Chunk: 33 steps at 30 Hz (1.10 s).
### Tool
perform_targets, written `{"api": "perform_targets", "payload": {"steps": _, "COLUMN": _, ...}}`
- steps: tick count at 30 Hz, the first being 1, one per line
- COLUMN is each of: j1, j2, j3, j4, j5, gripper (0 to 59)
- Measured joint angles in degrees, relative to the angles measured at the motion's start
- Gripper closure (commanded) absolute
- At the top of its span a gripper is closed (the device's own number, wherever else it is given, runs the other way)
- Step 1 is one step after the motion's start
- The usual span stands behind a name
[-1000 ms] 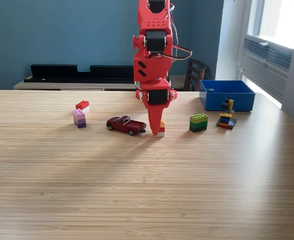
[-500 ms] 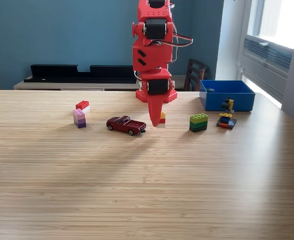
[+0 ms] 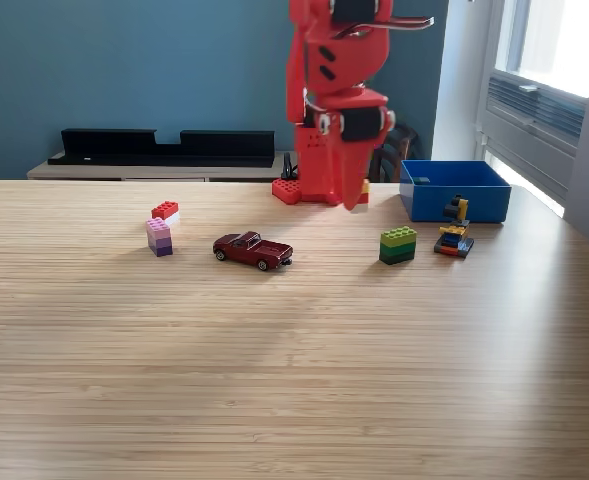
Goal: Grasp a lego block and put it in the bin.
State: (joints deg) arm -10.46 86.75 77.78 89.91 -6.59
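Note:
My red gripper (image 3: pixel 356 196) hangs in the air above the far middle of the table, pointing down. It is shut on a small lego block (image 3: pixel 364 186), of which only a yellow, red and white sliver shows at the fingers' right edge. The bin (image 3: pixel 426 200), a shallow bright-blue box, stands on the table at the exterior view's right, a short way right of the gripper. The held block is left of the bin's near-left corner and not over it.
A green lego stack (image 3: pixel 397 245) and a multicoloured lego pile (image 3: pixel 454 239) sit in front of the bin. A dark red toy car (image 3: pixel 253 249) is at mid-table. A pink-purple block (image 3: pixel 159 237) and a red-white block (image 3: pixel 165 211) lie to the left.
The gripper has lifted the small yellow-topped block off the table beside the toy car and carried it up and right toward the bin. The arm has swung right.

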Motion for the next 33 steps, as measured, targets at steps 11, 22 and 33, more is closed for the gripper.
{"api": "perform_targets", "payload": {"steps": 11, "j1": -27.8, "j2": 12.7, "j3": -0.1, "j4": 6.4, "j5": 2.1, "gripper": 58.6}}
{"api": "perform_targets", "payload": {"steps": 22, "j1": -53.8, "j2": 9.5, "j3": -0.1, "j4": 6.8, "j5": 3.9, "gripper": 58.6}}
{"api": "perform_targets", "payload": {"steps": 33, "j1": -66.6, "j2": -4.1, "j3": -1.8, "j4": 7.6, "j5": 0.8, "gripper": 58.6}}
